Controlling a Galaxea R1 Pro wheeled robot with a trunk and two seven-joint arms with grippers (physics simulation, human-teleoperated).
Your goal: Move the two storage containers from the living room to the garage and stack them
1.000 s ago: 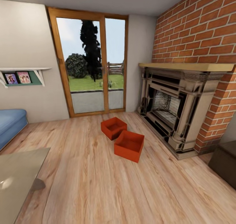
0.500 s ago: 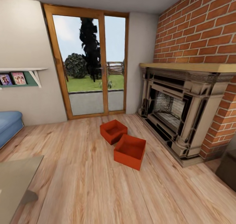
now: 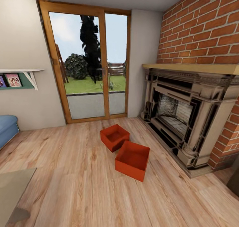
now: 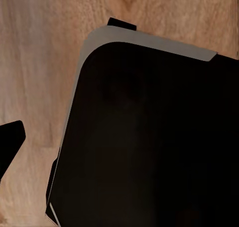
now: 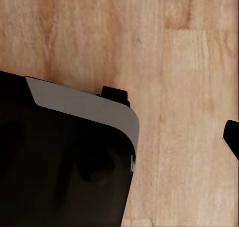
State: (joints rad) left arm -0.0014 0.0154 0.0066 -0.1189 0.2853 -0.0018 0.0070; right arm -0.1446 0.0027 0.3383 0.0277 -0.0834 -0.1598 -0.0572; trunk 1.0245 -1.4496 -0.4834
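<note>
The robot has rolled nearer: both red bins (image 3: 114, 137) (image 3: 132, 160) look bigger, touching corner to corner on the wood floor (image 3: 83, 187) before the fireplace (image 3: 186, 117). Both grippers are open and empty.

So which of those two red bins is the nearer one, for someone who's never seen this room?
Find the fireplace under the brick wall. On the wood floor before it sit two red bins, corners almost touching. The nearer bin looks larger and lies farther from the glass doors than the far bin.
</note>
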